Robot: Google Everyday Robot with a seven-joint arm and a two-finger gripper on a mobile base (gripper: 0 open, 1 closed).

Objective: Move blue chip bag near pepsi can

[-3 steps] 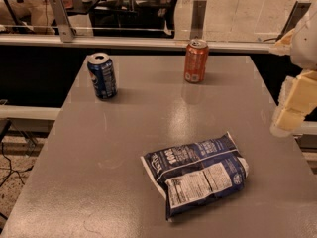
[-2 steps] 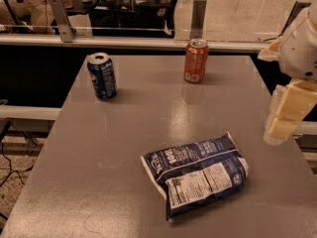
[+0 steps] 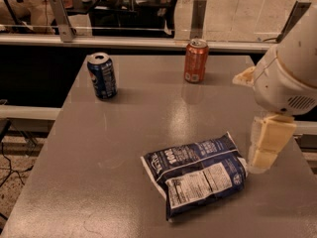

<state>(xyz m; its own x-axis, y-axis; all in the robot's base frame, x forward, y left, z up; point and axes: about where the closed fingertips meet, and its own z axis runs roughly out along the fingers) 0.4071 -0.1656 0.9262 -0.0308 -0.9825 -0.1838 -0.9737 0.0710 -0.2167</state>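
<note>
The blue chip bag (image 3: 198, 175) lies flat on the grey table (image 3: 124, 133), front right of centre, its white label panel facing up. The pepsi can (image 3: 102, 76) stands upright at the table's far left. My gripper (image 3: 261, 160) hangs from the white arm (image 3: 290, 68) at the right. Its cream tip is just beside the bag's right end, well above the table surface. It holds nothing that I can see.
An orange-red can (image 3: 196, 60) stands upright at the far middle of the table. A metal rail with glass panels (image 3: 148, 41) runs behind the table's far edge. The table's right edge is under my arm.
My arm and gripper have moved left and down from the table's right edge toward the right end of the bag. The bag and both cans have not moved.
</note>
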